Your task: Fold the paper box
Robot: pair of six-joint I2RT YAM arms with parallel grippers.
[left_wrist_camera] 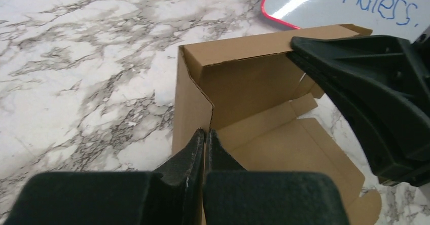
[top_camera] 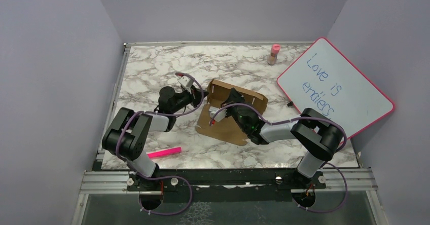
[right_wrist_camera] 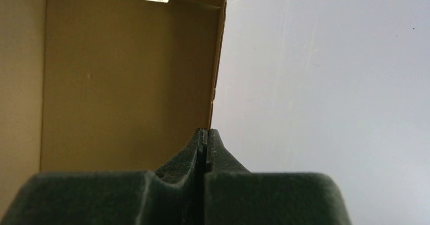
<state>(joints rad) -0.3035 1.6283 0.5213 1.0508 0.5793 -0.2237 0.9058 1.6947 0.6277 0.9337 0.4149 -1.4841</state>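
Observation:
The brown paper box point(top_camera: 223, 127) lies open mid-table with its back and left walls raised. My left gripper point(top_camera: 199, 96) is shut on the free edge of the box's left wall. In the left wrist view that edge runs down between the closed fingertips of the left gripper point(left_wrist_camera: 205, 132). My right gripper point(top_camera: 231, 98) reaches into the box from the right and is shut. In the right wrist view its tips point(right_wrist_camera: 207, 130) sit against a raised box panel point(right_wrist_camera: 127, 83) beside its edge, and no cardboard shows between them. From the left wrist, the right gripper point(left_wrist_camera: 295, 46) meets the back wall's point(left_wrist_camera: 248, 80) top edge.
A pink-framed whiteboard point(top_camera: 334, 85) with blue writing leans at the right, beside the box. A pink-capped bottle point(top_camera: 274, 54) stands at the back. A pink marker point(top_camera: 164, 152) lies near the front left by the left arm's base.

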